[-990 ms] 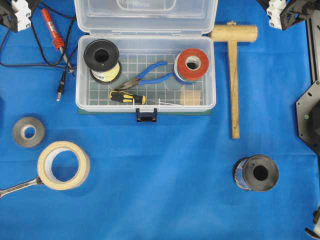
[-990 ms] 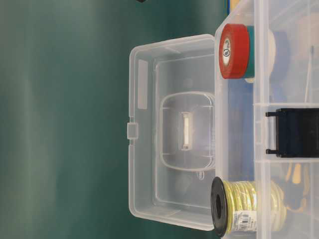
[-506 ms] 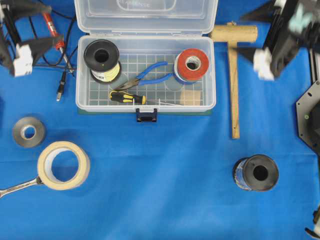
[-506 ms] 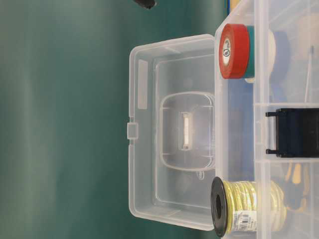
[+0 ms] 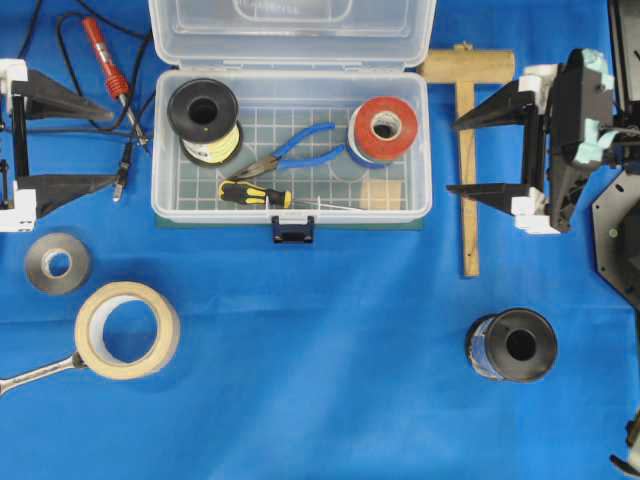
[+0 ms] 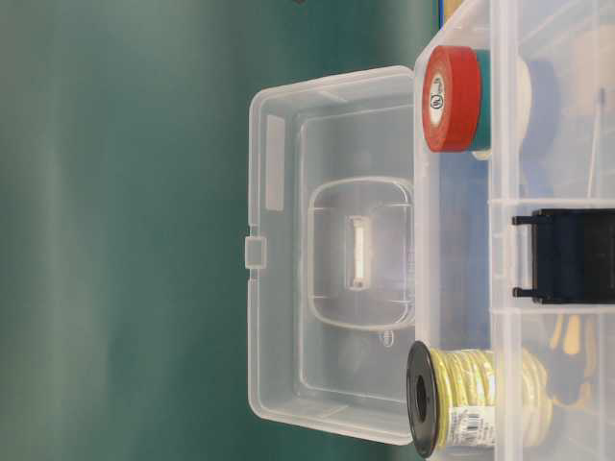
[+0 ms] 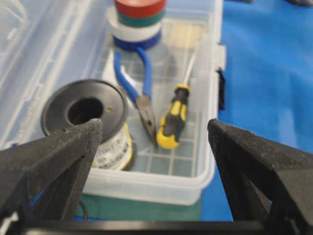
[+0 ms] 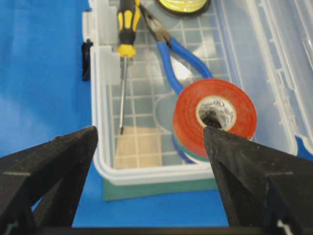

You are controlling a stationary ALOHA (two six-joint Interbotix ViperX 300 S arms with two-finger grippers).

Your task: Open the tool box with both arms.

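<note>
Left gripper [image 5: 105, 142] and right gripper [image 5: 465, 155] are both sitting with fingers spread wide, holding nothing, flanking the tool box [image 5: 291, 205] at table centre. Lid [image 5: 292, 32] is lying fully back behind it; task looking done, nothing left.

Tool box [image 5: 290, 120] lid up; left gripper [image 5: 112, 140] and right gripper [image 5: 455, 155] flanking it, fingers [image 5: 60, 100] spread, touching nothing.

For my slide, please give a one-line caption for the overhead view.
Open tool box on blue cloth, flanked by the open left gripper and right gripper.
</note>
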